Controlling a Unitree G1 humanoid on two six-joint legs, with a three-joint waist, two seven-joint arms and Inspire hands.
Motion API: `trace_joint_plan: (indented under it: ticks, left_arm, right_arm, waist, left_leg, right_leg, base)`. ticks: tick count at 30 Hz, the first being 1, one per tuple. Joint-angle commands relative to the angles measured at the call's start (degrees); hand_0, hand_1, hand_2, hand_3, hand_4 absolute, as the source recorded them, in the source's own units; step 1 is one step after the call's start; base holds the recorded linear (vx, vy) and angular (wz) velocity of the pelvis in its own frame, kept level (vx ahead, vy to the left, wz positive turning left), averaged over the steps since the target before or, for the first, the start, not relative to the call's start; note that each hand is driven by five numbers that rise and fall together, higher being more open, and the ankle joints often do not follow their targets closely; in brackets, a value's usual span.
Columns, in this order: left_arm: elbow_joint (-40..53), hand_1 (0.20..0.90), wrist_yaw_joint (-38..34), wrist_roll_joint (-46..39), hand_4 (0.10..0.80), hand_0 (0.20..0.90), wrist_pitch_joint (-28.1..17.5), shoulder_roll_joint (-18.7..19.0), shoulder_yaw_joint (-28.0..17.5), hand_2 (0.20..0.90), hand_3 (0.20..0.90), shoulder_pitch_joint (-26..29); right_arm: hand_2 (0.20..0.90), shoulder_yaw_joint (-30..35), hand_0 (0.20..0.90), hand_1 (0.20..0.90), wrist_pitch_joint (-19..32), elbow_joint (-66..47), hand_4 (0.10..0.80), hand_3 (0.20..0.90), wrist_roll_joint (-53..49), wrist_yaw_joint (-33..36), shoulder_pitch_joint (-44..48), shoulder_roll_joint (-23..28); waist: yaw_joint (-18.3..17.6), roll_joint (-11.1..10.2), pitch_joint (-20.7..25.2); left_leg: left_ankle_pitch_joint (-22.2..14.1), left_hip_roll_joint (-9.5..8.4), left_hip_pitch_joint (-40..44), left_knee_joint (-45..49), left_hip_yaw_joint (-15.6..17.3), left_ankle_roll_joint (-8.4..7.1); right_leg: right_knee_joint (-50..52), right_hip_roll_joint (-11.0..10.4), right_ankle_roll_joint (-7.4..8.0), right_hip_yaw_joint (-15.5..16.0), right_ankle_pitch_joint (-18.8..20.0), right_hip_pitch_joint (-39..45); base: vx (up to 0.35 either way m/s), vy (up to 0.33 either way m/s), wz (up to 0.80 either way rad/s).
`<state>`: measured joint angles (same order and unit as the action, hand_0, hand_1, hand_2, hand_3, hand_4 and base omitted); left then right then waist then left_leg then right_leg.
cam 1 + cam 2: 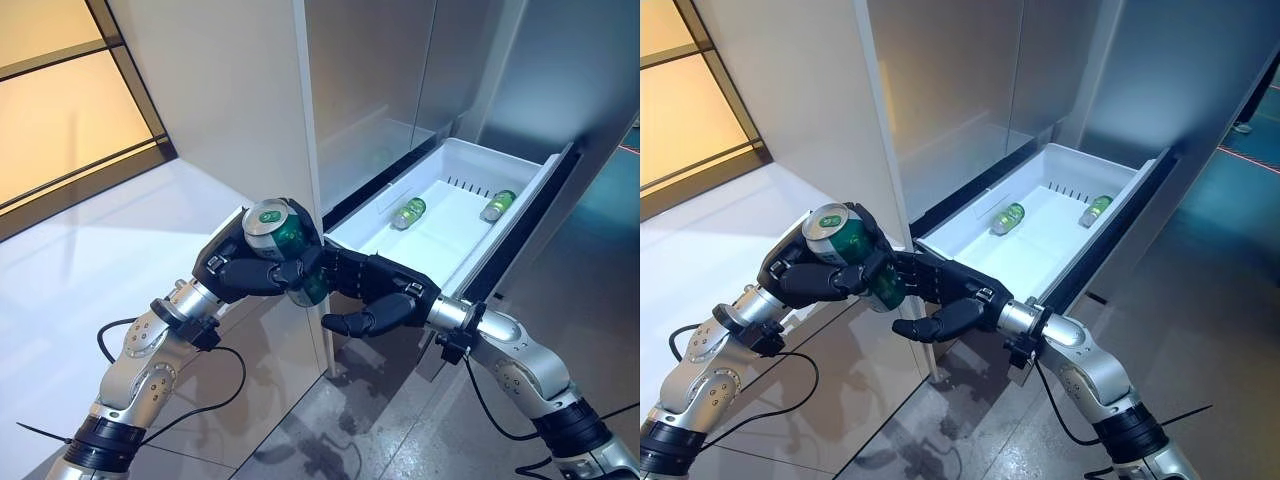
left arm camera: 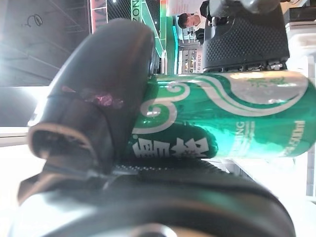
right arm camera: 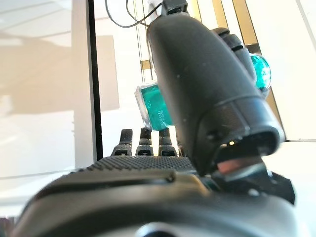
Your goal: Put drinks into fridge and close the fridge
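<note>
A green drink can [image 1: 275, 230] is held upright and slightly tilted in front of the fridge's white side panel [image 1: 240, 100], with my left hand [image 1: 235, 272] shut on it; the left wrist view shows the can [image 2: 237, 118] lying across the palm under the thumb. My right hand [image 1: 385, 285] reaches in from the right, its straight fingers touching the can's lower end while the thumb stays apart below. Behind the hands the white fridge drawer [image 1: 445, 235] stands pulled out. Two green drinks [image 1: 408, 212] [image 1: 497, 205] lie on their sides inside it.
The drawer's dark front panel [image 1: 520, 240] juts out to the right of my right arm. Grey fridge walls [image 1: 400, 70] rise behind the drawer. A white counter top and a wood-framed window [image 1: 70, 150] lie to the left.
</note>
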<state>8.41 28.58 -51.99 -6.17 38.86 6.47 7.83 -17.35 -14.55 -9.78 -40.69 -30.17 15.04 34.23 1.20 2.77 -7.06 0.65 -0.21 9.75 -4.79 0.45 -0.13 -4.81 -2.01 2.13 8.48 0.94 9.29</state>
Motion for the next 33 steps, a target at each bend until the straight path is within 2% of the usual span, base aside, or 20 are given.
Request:
trace_joint_plan:
  ticks: [1,8,18,26,33]
  left_arm:
    - [6.08,0.3,1.19,-5.99,0.1,0.3,-4.64,2.35,1.07,0.3,0.2,13.27]
    - [4.9,0.3,-0.67,-6.13,0.1,0.3,-2.2,1.88,6.62,0.3,0.2,18.03]
    - [3.71,0.3,-1.01,-5.71,0.1,0.3,0.14,-0.22,10.88,0.3,0.2,19.63]
    - [3.48,0.3,-3.53,-4.23,0.1,0.3,-1.63,-1.41,12.09,0.3,0.2,19.51]
    - [3.38,0.3,-5.52,-4.29,0.1,0.3,-4.2,-3.98,13.01,0.3,0.2,18.25]
  right_arm:
    - [0.9,-1.22,0.9,0.9,3.46,-7.58,0.8,0.9,-6.58,-0.97,8.27,0.29]
    - [0.9,-7.85,0.9,0.9,1.67,-8.12,0.8,0.9,-7.98,-0.63,14.47,0.34]
    - [0.9,-11.8,0.9,0.9,0.52,-7.74,0.8,0.9,-10.98,2.17,17.06,-2.63]
    - [0.9,-13.11,0.9,0.9,-3.15,-6.87,0.8,0.9,-16.45,3.63,16.06,-4.7]
    - [0.9,-13.79,0.9,0.9,-5.69,-5.99,0.8,0.9,-22.76,5.13,13.67,-7.22]
  waist:
    - [0.08,-1.8,3.58]
    - [0.04,-1.9,3.83]
    - [0.08,-2.07,3.88]
    - [-0.03,-2.13,3.9]
    - [-0.21,-2.27,3.96]
  left_leg:
    - [-3.22,-3.41,-0.99,1.46,-2.2,1.25]
    - [-2.96,-3.49,-1.01,1.47,-2.24,1.1]
    - [-3.03,-3.63,-0.98,1.66,-2.21,1.19]
    - [-3.08,-3.68,-0.95,1.8,-1.91,1.3]
    - [-3.45,-3.78,-0.38,1.61,-1.62,1.34]
  right_leg:
    - [6.96,1.76,0.41,-0.81,-6.65,-1.93]
    - [6.62,1.85,0.45,-0.94,-6.29,-1.76]
    - [6.37,1.87,0.56,-1.17,-6.03,-1.61]
    - [6.5,1.81,0.68,-1.32,-5.95,-1.71]
    - [6.2,1.69,0.94,-1.47,-6.2,-1.24]
  base:
    - [-0.018,-0.031,0.06]
    - [-0.005,-0.009,0.01]
    - [0.0,0.0,0.0]
    - [0.0,0.0,0.0]
    - [0.021,0.009,0.0]
